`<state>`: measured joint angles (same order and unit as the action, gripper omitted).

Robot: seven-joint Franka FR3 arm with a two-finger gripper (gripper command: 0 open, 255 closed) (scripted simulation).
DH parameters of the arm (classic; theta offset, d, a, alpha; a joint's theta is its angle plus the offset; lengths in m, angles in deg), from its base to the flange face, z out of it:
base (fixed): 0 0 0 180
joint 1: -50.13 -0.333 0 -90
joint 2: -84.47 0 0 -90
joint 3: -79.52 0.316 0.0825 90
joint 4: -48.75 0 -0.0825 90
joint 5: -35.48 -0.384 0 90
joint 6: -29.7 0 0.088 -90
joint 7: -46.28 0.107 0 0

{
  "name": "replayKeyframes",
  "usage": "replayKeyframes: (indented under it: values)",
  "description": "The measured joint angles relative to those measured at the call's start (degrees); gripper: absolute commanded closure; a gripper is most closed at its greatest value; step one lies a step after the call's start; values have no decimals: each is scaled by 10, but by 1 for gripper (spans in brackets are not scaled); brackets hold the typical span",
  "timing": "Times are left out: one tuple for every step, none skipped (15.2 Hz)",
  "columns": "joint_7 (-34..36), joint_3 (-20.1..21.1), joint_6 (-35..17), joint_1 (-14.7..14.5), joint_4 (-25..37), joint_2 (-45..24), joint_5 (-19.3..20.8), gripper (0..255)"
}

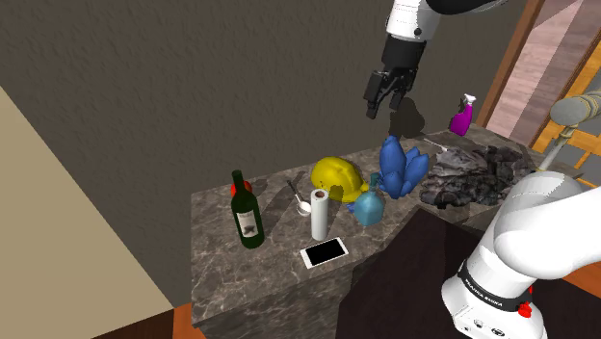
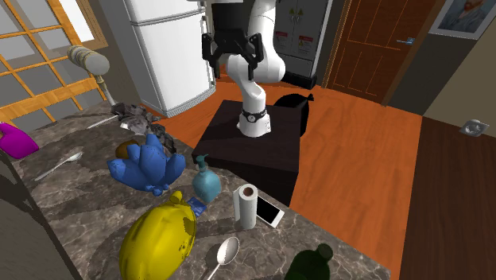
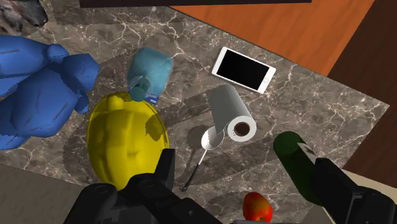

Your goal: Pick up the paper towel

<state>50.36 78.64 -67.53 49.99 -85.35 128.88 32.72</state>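
Gripper (image 1: 382,108) hung released, jaws apart, high over the counter (image 1: 222,279). Paper towel (image 1: 319,214) stood upright between the phone (image 1: 325,252) and the spoon (image 1: 300,200).

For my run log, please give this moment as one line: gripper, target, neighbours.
gripper: open, empty, high above counter | paper towel: upright, not yet grasped | beside it: phone, spoon, yellow helmet

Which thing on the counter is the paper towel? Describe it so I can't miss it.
On the marble counter, find the yellow helmet and the white phone. The paper towel stands upright between them. It is the only white cylinder, with a dark core.
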Motion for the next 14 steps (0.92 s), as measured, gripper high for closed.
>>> replayKeyframes:
  values:
    - [0, 0, 0, 0, 0, 0, 0, 0]
    - [6, 4, -9, 0, -7, -1, -1, 0]
    - [15, 11, -23, 0, -18, -4, -4, 0]
    - [22, 17, -38, 1, -32, -2, -4, 0]
    - [30, 21, -60, 2, -49, -7, -5, 0]
    - [41, 30, -82, 2, -64, -12, -7, 0]
    - [50, 36, -103, 3, -74, -21, -8, 0]
    - [59, 43, -123, 4, -86, -27, -9, 0]
    - [71, 52, -146, 4, -103, -32, -11, 0]
    - [81, 60, -172, 4, -115, -45, -12, 0]
    - [94, 69, -190, 5, -123, -53, -14, 0]
    - [104, 76, -215, 5, -137, -63, -14, 0]
    - [115, 84, -237, 7, -143, -77, -14, 0]
    - [125, 91, -262, 10, -149, -94, -13, 0]
